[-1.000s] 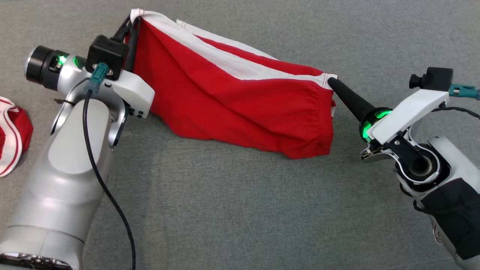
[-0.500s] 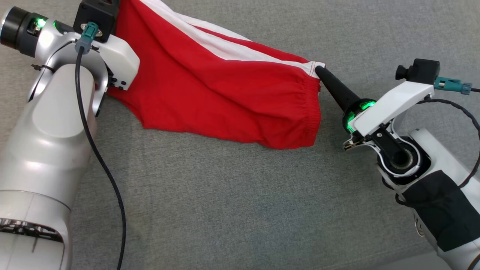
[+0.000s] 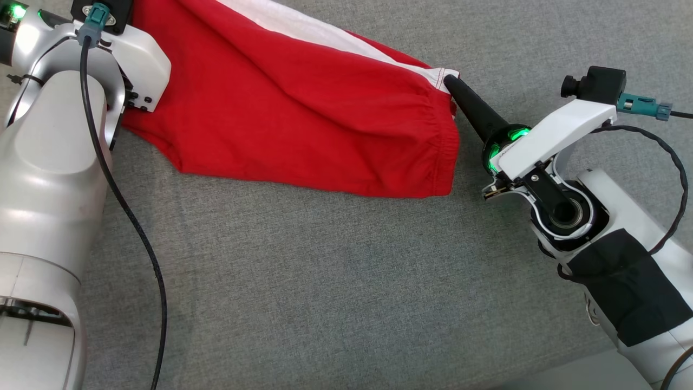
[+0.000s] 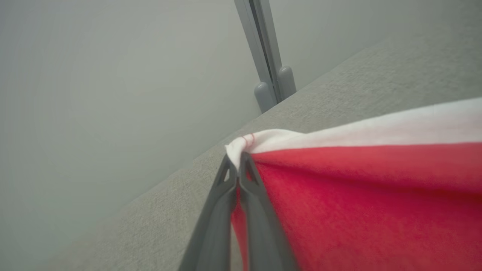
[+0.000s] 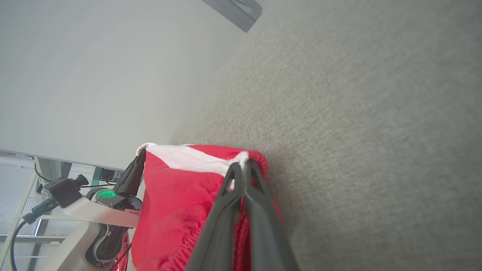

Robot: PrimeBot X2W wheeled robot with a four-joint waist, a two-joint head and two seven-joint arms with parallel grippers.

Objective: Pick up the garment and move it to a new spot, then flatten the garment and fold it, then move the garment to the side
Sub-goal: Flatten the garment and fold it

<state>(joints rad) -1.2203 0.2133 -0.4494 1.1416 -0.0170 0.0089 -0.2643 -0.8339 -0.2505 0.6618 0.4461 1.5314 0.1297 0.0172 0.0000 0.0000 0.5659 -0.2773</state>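
While clamped on garment (image 3: 303,108) corners with left fingers (image 4: 220,203) and right fingers (image 3: 472,107), hauling it taut, up-left in head view versus 1 s ago (maybe partly camera); looks mid-relocation, flattening pending.

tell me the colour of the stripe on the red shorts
White: the stripe runs along the shorts. It shows best in the head view.

We see a grey woven surface (image 3: 325,281) under the left gripper (image 4: 236,160), evenly lit. Beyond its tips stands a plain pale wall (image 4: 94,75), with a grey upright post (image 4: 265,49) against it. Low and left of the right gripper (image 5: 244,167), we make out slatted blinds (image 5: 11,180).
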